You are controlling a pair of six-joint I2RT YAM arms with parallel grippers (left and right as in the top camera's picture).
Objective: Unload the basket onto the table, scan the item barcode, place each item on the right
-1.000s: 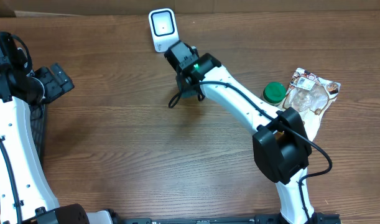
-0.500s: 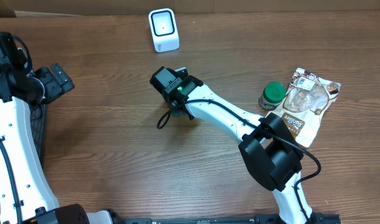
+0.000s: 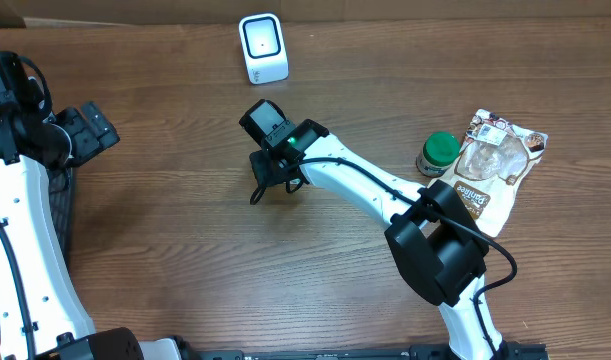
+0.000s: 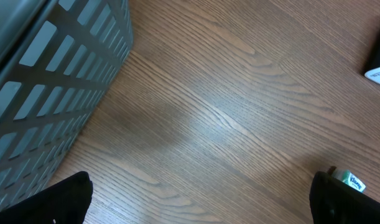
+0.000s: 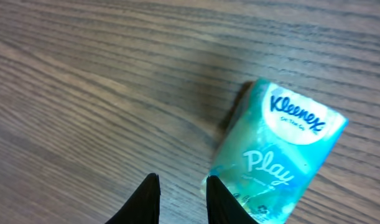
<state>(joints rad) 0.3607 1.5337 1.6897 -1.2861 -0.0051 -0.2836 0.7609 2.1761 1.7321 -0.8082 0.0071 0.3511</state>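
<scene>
Teal Kleenex pocket tissue pack (image 5: 278, 154) lies flat on the brown wooden table (image 3: 185, 250), logo side up and no barcode showing, a little toward 11 o'clock of the table's middle. The white box-shaped barcode scanner (image 3: 263, 47) stands well apart at 12 o'clock. I judge the scan undone: the pack has to be gripped, lifted and its code turned to the scanner. My right gripper (image 5: 183, 200) points straight down just beside the pack, at its 8 o'clock in the wrist view, jaws narrow with only bare wood between them, holding nothing. That arm reaches far out from 5 o'clock. My left gripper (image 4: 199, 202) hangs wide and empty at 9 o'clock, by the grey slatted basket (image 4: 46, 81).
</scene>
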